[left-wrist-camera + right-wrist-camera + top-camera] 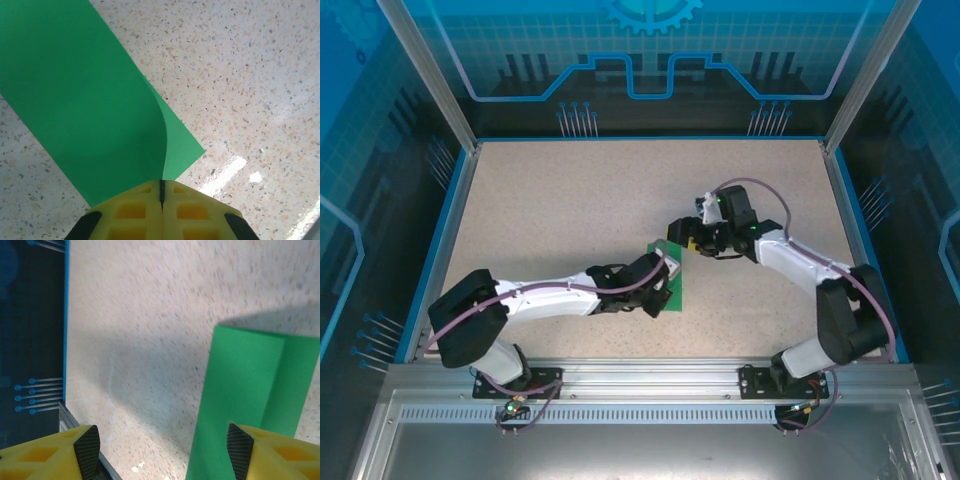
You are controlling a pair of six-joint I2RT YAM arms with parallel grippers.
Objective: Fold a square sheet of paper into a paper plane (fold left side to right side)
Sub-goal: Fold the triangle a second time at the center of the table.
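Your left gripper (161,192) is clenched on the near edge of the square sheet of paper (75,100). Its yellow fingers are pressed together, so the thin green sheet curls up off the surface (260,75) into the pinch. That raised flap is what lets you carry the left side over to the right. Your right gripper (162,452) hovers over the sheet's far end with its fingers spread wide and grasping nothing, likely to avoid dragging the paper. The sheet lies mid-surface between the two arms, partly doubled over.
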